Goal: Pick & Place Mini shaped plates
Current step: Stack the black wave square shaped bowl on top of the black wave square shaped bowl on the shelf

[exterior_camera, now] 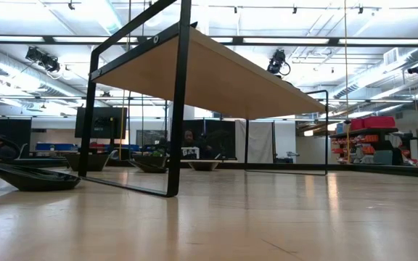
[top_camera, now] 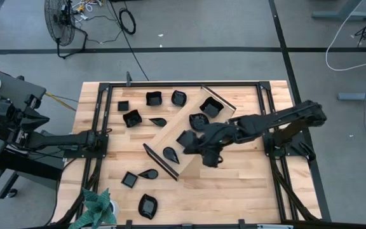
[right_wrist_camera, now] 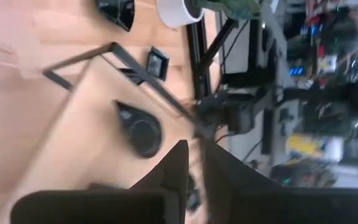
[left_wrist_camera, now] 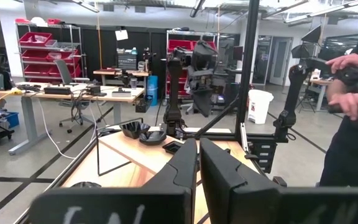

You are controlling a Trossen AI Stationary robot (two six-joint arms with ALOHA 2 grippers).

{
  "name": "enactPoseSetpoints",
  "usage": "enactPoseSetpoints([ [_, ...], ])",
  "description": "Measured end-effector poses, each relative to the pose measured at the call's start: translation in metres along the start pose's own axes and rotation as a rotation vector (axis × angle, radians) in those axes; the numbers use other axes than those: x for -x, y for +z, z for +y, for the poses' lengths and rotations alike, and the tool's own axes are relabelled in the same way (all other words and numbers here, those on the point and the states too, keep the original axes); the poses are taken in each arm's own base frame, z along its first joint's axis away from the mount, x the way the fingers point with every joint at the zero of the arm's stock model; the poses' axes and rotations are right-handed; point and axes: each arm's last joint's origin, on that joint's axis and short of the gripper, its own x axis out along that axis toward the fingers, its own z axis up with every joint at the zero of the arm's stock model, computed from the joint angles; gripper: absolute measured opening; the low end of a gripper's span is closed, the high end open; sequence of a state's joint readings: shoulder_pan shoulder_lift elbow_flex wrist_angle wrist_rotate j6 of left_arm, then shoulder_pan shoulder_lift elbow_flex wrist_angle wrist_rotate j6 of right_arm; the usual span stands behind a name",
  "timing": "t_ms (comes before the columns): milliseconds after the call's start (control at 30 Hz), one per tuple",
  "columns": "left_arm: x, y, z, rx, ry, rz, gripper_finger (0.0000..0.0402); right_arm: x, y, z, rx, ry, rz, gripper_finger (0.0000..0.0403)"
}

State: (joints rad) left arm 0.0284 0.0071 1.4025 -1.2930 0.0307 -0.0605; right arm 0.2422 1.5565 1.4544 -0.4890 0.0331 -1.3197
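We see the right end effector reaching over the tray, which lies diagonally across the middle of the desk. In its wrist view the fingers stand nearly together with a narrow gap, and we see nothing between them. A square plate lies on the tray just beside the tips, and a teardrop plate sits a little further toward the tray's near end; in the right wrist view that teardrop lies ahead of the fingers, apart from them. Two more plates rest on the tray's far end, one near the arm and one at the end.

The remaining plates lie on the bare desk: a group beyond the tray and others on the near side, with one by the potted plant.

The left end effector waits at the desk's left edge, well apart from the plates, its fingers closed against each other.
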Motion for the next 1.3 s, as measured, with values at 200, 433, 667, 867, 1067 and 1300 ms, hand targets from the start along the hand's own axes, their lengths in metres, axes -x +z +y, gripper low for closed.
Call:
enactPoseSetpoints([
  [200,0.0,0.0,0.0,0.0,0.0,0.0,0.0025,0.028,-0.013,0.022,-0.346,-0.01,0.017,0.0047],
  [433,0.0,0.0,0.0,0.0,0.001,0.0,0.0025,0.054,-0.031,0.042,-0.887,-0.052,0.032,0.0047],
  [667,0.0,0.0,0.0,0.0,0.0,0.001,0.0025,0.074,-0.045,0.058,-1.2,-0.127,0.028,0.0033],
  [867,0.0,0.0,0.0,0.0,0.0,0.001,0.0025,0.091,-0.048,0.07,-1.293,-0.244,-0.023,0.0005],
  [1067,0.0,0.0,0.0,0.0,0.0,0.001,0.0026,0.107,-0.051,0.083,-1.292,-0.327,-0.08,0.0005],
  [1300,0.0,0.0,0.0,0.0,0.0,0.001,0.0025,0.113,-0.055,0.1,-1.293,-0.377,-0.089,0.0001],
])
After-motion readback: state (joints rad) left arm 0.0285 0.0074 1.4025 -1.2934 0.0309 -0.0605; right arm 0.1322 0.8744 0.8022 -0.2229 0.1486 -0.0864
